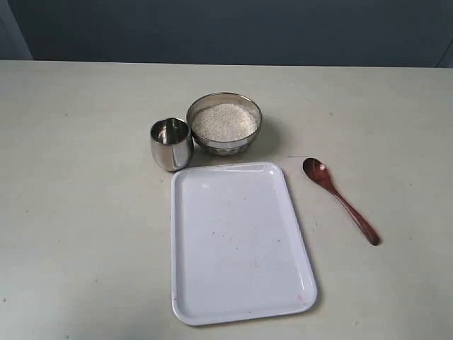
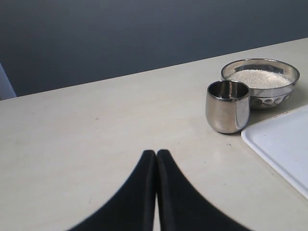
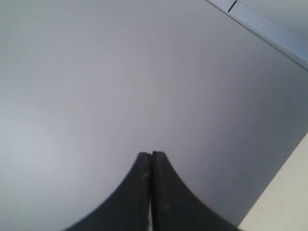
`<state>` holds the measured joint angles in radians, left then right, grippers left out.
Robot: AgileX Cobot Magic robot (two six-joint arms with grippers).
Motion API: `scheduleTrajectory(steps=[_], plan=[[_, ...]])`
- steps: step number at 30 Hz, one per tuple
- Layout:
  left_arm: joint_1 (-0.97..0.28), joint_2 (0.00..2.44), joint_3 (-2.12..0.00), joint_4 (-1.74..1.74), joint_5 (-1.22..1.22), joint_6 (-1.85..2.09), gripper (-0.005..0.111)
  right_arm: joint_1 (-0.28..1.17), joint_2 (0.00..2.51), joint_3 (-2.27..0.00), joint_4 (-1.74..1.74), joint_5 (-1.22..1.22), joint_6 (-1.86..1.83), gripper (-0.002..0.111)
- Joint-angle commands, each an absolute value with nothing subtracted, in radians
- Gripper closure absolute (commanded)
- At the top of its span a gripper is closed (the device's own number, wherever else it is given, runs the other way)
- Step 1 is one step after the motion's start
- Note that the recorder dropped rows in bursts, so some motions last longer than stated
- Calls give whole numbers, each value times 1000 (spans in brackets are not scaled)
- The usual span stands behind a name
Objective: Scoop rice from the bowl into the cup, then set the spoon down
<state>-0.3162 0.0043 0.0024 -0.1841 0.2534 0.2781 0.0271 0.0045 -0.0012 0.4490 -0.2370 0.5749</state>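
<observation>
The steel bowl (image 1: 224,122) stands at the middle back of the table, filled with white rice (image 1: 224,120). Touching or nearly touching its left side is the small steel cup (image 1: 171,144), which looks empty. The reddish-brown wooden spoon (image 1: 340,199) lies flat on the table to the right, oval bowl toward the back. Neither arm shows in the exterior view. My left gripper (image 2: 156,153) is shut and empty, high over bare table, with the cup (image 2: 227,106) and bowl (image 2: 260,82) ahead of it. My right gripper (image 3: 151,155) is shut, facing a grey wall.
A white rectangular tray (image 1: 237,244) lies empty in front of the cup and bowl, left of the spoon; its corner (image 2: 284,144) shows in the left wrist view. A dark wall stands behind the table's far edge.
</observation>
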Motion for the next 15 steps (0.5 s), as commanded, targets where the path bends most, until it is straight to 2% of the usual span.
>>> scheduleTrajectory(steps=[1, 5, 8, 9, 13, 15], plan=[[-321, 0, 0, -182, 239, 272, 106, 30, 0, 0, 454, -323, 856, 109], [-321, 0, 0, -182, 239, 272, 106, 30, 0, -39, 341, -471, 931, 109], [-321, 0, 0, -182, 239, 272, 106, 30, 0, -175, 162, -457, 718, 109], [-321, 0, 0, -182, 239, 272, 106, 30, 23, -308, -26, -298, 492, 109], [-321, 0, 0, -182, 239, 272, 106, 30, 221, -647, -432, 156, 389, 109], [-321, 0, 0, -182, 239, 272, 106, 30, 361, -776, -460, 353, 286, 109]])
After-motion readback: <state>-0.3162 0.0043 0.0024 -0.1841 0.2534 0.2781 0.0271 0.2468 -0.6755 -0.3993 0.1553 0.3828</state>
